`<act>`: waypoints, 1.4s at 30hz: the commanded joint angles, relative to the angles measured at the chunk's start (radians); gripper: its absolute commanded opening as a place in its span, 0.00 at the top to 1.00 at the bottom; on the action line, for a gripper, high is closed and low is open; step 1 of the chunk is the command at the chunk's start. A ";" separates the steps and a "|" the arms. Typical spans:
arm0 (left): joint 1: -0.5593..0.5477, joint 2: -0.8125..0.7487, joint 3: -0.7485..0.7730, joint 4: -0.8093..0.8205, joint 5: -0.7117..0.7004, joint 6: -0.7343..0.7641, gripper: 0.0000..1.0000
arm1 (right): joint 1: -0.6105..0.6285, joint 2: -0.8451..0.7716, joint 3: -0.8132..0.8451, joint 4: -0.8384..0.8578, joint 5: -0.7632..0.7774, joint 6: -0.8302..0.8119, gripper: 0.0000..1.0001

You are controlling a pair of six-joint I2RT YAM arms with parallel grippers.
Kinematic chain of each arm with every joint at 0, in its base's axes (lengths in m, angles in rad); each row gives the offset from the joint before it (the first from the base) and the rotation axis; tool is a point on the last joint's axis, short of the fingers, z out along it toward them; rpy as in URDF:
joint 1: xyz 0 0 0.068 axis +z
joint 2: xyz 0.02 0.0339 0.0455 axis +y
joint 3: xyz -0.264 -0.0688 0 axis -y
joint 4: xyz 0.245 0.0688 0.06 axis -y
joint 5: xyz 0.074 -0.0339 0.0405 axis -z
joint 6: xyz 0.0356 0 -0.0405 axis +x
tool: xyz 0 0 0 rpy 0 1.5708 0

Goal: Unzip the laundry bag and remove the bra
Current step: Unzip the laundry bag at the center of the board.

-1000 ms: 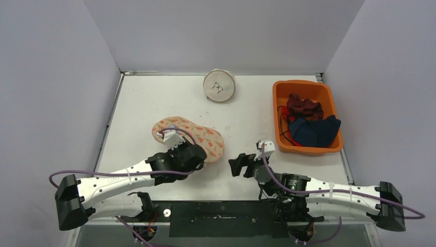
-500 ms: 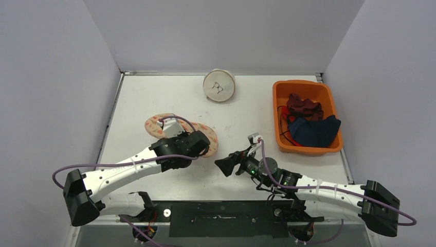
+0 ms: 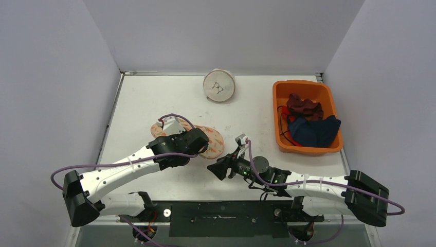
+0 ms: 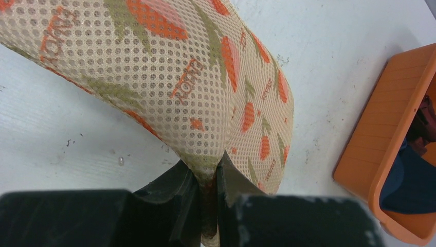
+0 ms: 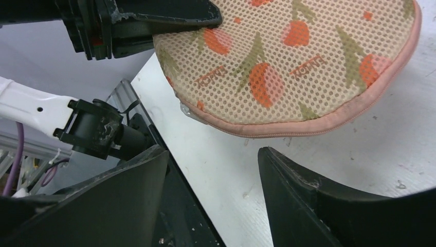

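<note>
Bag point(image 4: 205, 92): perforated mesh cloth, matt, printed; edge trim of smooth pink fabric. Table point(image 4: 334, 62): matt white surface, lightly scuffed and specked. Bin point(image 4: 370, 154): smooth orange plastic, ribbed wall. Right fingers point(image 5: 308, 200): matt black plastic, scratched.

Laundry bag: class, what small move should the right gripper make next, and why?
Probably ease forward to the small metal tab on the pink zip seam: the left gripper pinches the laundry bag, while the right gripper stands open just short.
</note>
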 commanded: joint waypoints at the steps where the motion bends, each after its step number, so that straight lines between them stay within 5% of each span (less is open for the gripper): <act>1: 0.004 -0.009 0.050 -0.022 -0.002 -0.032 1.00 | 0.007 0.002 0.040 0.120 -0.018 0.012 0.38; 42: -0.021 -0.038 -0.009 0.076 0.046 -0.140 1.00 | 0.027 0.090 -0.015 0.313 0.127 0.108 0.56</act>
